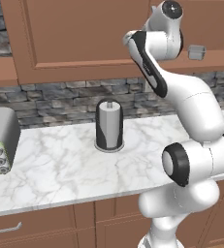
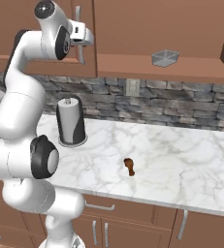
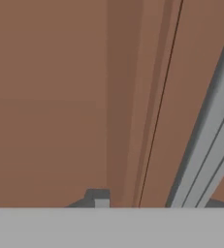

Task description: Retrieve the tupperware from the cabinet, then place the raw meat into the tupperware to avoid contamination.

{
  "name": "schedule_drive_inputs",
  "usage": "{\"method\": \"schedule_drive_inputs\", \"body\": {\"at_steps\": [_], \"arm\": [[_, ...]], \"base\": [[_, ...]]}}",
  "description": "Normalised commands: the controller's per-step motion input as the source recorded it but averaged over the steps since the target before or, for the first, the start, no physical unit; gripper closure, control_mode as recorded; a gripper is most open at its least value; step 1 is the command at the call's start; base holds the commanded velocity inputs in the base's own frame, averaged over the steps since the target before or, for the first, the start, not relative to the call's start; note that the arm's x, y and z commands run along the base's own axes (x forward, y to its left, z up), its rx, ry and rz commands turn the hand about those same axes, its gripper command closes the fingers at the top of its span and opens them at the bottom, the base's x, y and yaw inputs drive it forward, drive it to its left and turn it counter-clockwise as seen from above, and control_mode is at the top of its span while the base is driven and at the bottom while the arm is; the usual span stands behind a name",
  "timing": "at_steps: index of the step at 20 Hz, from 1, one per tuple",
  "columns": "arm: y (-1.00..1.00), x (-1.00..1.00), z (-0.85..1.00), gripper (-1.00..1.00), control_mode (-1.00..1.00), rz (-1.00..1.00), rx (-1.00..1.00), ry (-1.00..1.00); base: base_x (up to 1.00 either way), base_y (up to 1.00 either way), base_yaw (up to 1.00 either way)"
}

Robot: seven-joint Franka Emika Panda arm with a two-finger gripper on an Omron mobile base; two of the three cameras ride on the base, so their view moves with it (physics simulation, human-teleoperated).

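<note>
Closest to the base cameras stood the arm's thick lower link, rising from the base in front of the lower cabinets, with a dark-capped joint just above the counter edge. From there the white arm leaned up and back over the marble counter point(image 2: 181, 160), bent sharply at a second joint near the top, and brought the hand up against the brown wall cabinet point(image 1: 74, 38). In the right base view the gripper point(image 2: 84, 38) pointed sideways at the cabinet's vertical silver bar handle point(image 2: 80, 34), level with the door's lower part. In the hand view the panelled door front lay very close, with the grey bar of the handle point(image 3: 205, 140) running diagonally along the right side and a wide light-grey band of the gripper running across the bottom edge. Whether the fingers were parted or closed on the handle could not be told from any view.

To the right, the next cabinet section stood open, and the tupperware point(image 2: 165, 58), a small grey translucent container, sat on its shelf; in the left base view it point(image 1: 197, 52) showed just past the arm's upper joint. The raw meat point(image 2: 129, 166), a small reddish-brown chunk, lay on the counter well below and left of the container. A paper towel roll point(image 1: 108, 124) in a dark holder stood upright on the counter near the stone backsplash point(image 2: 181, 104).
</note>
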Motion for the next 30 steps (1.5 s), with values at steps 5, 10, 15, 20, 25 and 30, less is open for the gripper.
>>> {"method": "schedule_drive_inputs", "body": {"at_steps": [5, 10, 15, 20, 25, 30], "arm": [[0.60, -0.11, -0.18, 1.00, -1.00, 0.00, 0.04, 0.04], [0.57, -0.35, -0.10, 1.00, -1.00, 0.00, 0.01, 0.00], [0.59, -0.38, -0.05, 1.00, -1.00, 0.00, 0.00, -0.04], [0.58, -0.37, -0.03, 1.00, -1.00, 0.00, 0.00, -0.07], [0.53, -0.40, -0.08, 1.00, -1.00, -0.02, 0.00, -0.09], [0.52, -0.44, -0.13, 1.00, -1.00, -0.02, 0.00, -0.08]], "base": [[0.00, 0.00, 0.00], [0.00, 0.00, 0.00], [0.00, 0.00, 0.00], [0.00, 0.00, 0.00], [0.00, 0.00, 0.00], [0.00, 0.00, 0.00]]}}
